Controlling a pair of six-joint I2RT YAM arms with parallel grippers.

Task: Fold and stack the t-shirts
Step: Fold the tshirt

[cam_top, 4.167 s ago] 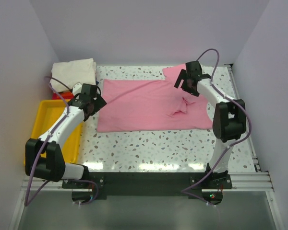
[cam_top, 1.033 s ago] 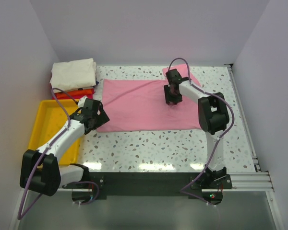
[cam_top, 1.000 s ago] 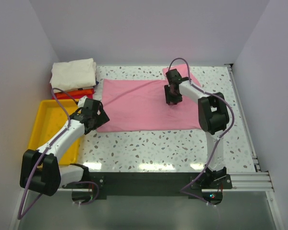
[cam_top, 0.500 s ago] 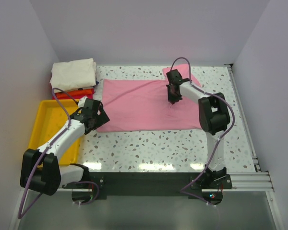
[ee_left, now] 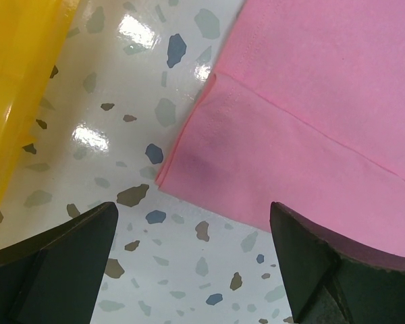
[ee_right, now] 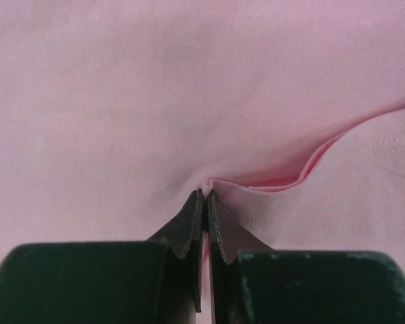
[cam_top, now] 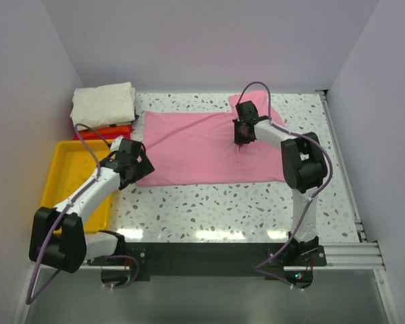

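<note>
A light pink t-shirt (cam_top: 189, 148) (ee_left: 310, 101) (ee_right: 189, 81) lies spread flat across the middle of the table. My right gripper (cam_top: 241, 137) (ee_right: 206, 196) is down on its right half, shut on a small pinch of the pink cloth beside a folded hem. Above the shirt's near-left corner hovers my left gripper (cam_top: 136, 167) (ee_left: 192, 219), open, with nothing between its fingers. A folded cream-white t-shirt (cam_top: 104, 102) rests at the back left on top of folded orange and red ones (cam_top: 109, 130).
A yellow plastic tray (cam_top: 62, 174) (ee_left: 13, 88) stands at the left edge, close to my left arm. Speckled tabletop (cam_top: 223, 202) shows in front of the shirt. White walls close in the back and both sides.
My right gripper came from the shirt's back-right sleeve to its right half and shut on a pinch of cloth. The rumple there is gone. My left gripper shifted slightly nearer.
</note>
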